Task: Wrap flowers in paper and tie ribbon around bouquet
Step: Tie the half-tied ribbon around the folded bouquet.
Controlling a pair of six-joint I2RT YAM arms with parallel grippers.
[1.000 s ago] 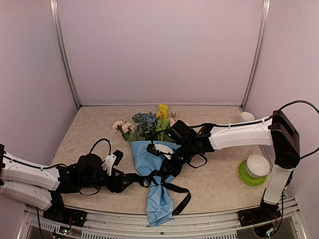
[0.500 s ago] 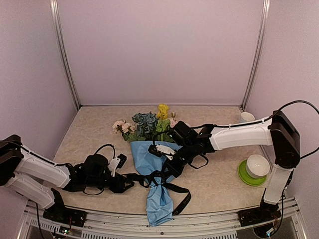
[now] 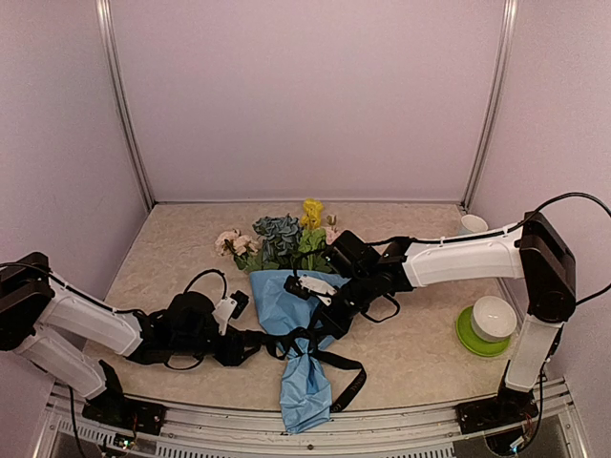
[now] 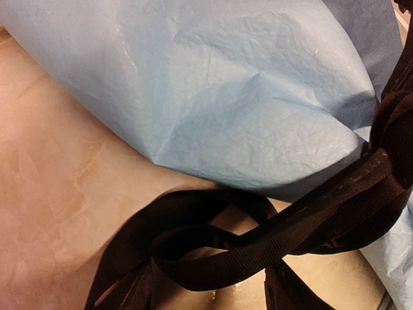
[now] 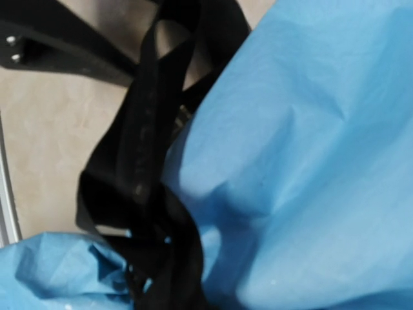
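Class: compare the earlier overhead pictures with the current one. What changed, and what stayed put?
The left gripper slid a little right along the table towards the bouquet, its arm's elbow rising. The right gripper, ribbon and bowl stayed as they were.

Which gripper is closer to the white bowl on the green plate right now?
Right. The right gripper is at the tied waist of the bouquet, left of the bowl. The left gripper is beyond the bouquet, farther left.
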